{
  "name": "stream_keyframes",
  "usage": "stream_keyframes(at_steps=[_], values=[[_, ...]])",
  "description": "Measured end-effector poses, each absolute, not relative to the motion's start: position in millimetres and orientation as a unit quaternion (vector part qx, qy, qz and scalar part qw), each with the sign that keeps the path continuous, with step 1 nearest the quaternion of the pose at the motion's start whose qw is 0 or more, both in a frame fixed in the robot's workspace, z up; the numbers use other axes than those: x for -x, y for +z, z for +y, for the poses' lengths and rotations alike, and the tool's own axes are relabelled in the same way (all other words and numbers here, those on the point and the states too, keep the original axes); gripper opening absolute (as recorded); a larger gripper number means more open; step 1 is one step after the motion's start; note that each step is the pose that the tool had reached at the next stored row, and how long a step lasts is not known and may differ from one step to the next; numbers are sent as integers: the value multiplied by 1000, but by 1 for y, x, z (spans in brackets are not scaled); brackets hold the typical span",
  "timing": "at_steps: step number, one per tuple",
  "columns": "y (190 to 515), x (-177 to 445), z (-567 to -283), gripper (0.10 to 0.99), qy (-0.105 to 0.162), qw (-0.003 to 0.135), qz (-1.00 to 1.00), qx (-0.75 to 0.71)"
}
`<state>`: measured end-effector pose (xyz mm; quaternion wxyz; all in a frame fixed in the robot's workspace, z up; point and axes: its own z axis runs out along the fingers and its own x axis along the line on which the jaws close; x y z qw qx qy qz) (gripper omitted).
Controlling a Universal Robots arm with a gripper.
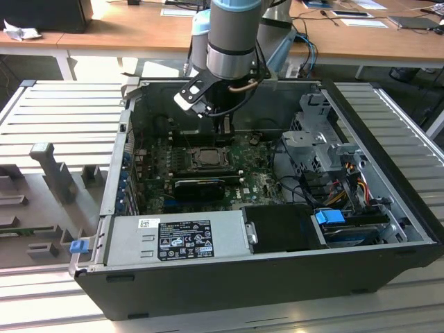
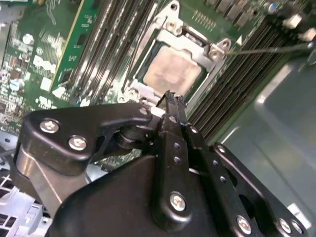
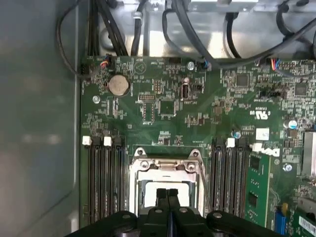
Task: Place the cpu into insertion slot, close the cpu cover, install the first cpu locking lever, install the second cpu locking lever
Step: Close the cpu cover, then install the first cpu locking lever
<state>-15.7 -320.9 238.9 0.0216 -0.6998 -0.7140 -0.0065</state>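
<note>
step in hand, as i judge it: the lever stage, the seating and the cover looking done.

- open computer case (image 1: 208, 277) sits on a slatted worktop (image 1: 62, 104). the arm reaches down into it, over the motherboard (image 3: 163, 108).
- the cpu (image 2: 173, 71) lies flat in the insertion slot (image 1: 191, 157), its dull grey top showing through the window of the cpu cover (image 2: 216, 49). the cover looks to be down over the chip, frame hugging the edges. whether it is fully pressed home i cannot tell.
- a thin metal rod (image 2: 266, 48) runs from one corner of the socket out across the memory slots (image 2: 237, 84). i take it for a locking lever, and it looks free, not tucked under a catch. a second lever i cannot pick out with certainty.
- gripper (image 2: 170, 97) hangs some way above the cover. jaws are drawn together, pads meeting, nothing between them; both wrist views agree. no contact with the cover: the tips are still clear of it.

what the move calls for, by my reckoning: the closed jaws used as a blunt pusher, not a grasp. the lever is thin and springy, so aim must be fine, the push steady, and it needs a sideways nudge to hook. memory slots crowd both sides, so there is little room to stray.
</note>
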Motion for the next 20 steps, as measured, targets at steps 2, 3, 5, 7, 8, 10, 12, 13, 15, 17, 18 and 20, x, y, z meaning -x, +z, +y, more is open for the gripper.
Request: stream_keyframes(at_steps=[2,3,5,7,8,10,12,13,15,17,18,20], values=[[239,22,-321,106,-7,22,-714,699],[239,23,-321,106,-7,22,-715,699],[239,24,-321,106,-7,22,-715,699],[239,25,-321,106,-7,22,-715,699],[239,25,-321,106,-7,22,-715,699],[239,27,-321,106,-7,22,-715,699],[239,29,-321,106,-7,22,-715,699],[239,30,-321,106,-7,22,-715,699],[239,32,-321,106,-7,22,-715,699],[240,33,-321,106,-7,22,-715,699],[241,33,-321,106,-7,22,-715,699],[242,33,-321,106,-7,22,-715,699]])
